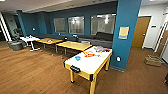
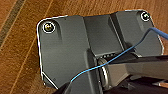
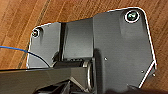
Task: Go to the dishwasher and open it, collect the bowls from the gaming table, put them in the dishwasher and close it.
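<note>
- Head view looked across a lounge with a wood floor [image 1: 30, 72], and the gaming table [image 1: 93, 64], white-topped with yellow legs, stood ahead and a little to the right, close to a blue pillar [image 1: 126, 32].
- Its long axis ran away from the robot, slanting up and to the right, with the near short end closest.
- A bright blue bowl [image 1: 78, 58] sat on that worktop near the left long edge, about midway along; orange and other bits [image 1: 90, 54] lay further back, too blurred to name, and I could not pick out a second bowl among them.
- Yellow wood-topped tables [image 1: 73, 45] and a dark sofa [image 1: 100, 38] stood behind, well apart from the robot.
- By my judgement the bowl's side of the worktop favoured the left arm, though the table was far off from both.
- Left wrist view showed the arm's dark plate, a blue cable [image 2: 112, 58] and floor beneath; right wrist view showed the same sort of plate over floor.
- Neither wrist picture let me tell whether either pincer was open or closed.
- The dishwasher was not among what I could make out here.
</note>
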